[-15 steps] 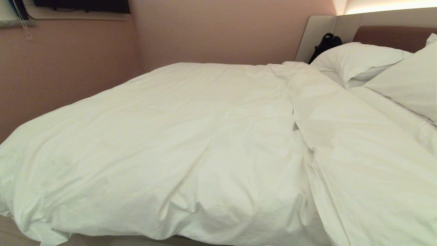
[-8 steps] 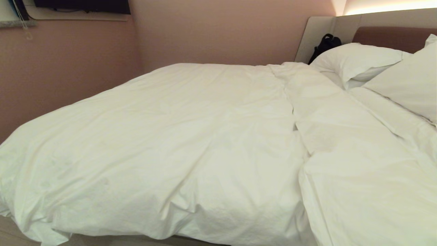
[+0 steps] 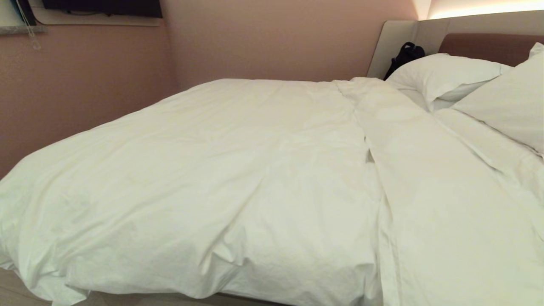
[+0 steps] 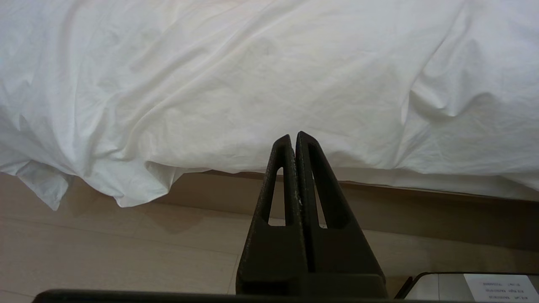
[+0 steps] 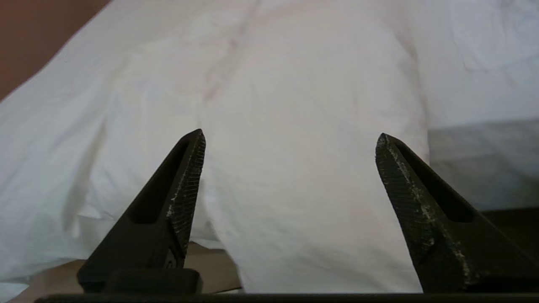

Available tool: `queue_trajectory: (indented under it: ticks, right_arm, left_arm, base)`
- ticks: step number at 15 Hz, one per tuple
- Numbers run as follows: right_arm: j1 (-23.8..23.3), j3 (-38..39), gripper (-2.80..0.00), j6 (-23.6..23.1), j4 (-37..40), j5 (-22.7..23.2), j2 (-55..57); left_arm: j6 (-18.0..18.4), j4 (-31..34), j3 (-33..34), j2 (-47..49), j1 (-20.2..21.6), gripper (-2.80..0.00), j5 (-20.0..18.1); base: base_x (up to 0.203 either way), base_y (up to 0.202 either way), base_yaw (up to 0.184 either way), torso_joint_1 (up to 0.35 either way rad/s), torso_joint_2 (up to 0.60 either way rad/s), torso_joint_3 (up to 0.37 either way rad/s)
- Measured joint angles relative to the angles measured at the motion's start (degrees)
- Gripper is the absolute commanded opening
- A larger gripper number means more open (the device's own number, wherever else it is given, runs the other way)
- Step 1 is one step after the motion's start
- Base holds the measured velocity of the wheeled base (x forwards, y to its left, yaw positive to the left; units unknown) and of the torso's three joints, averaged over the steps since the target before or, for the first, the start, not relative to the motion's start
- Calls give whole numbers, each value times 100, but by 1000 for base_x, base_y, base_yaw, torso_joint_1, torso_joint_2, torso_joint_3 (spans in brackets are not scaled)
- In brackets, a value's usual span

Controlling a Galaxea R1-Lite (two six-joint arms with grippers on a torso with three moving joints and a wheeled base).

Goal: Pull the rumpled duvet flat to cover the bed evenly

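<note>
Duvet (image 3: 221, 178): spread over bed (image 4: 421, 202), long fold running far side to near side on the right half, near edge overhanging. Right gripper (image 5: 290, 141): nearer the fold, facing the hanging edge, fingers spread, nothing held. Left gripper (image 4: 293, 141): pressed together (parked low), below the overhang. Floor (image 4: 105, 252) open alongside.

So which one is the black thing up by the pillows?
Start at the bed's padded headboard at the far end. The black bag sits against its pale left panel, just behind the farther pillow. It is the only dark thing among all the white bedding.
</note>
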Motion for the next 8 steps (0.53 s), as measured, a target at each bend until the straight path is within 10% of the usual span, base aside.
queue_trajectory:
  ticks: [4,5,8]
  right_arm:
    - [19,-509,0,-212,2,200,365]
    - [19,-542,-280,-262,-6,299,512]
    - [26,-637,-280,-301,-122,774,1135]
  left_arm:
    - [0,0,1,0,0,-280,0]
    - [0,0,1,0,0,-280,-1]
    - [1,0,1,0,0,-280,-1]
  base:
    - [0,0,0,0,0,0]
    - [0,0,0,0,0,0]
    - [0,0,0,0,0,0]
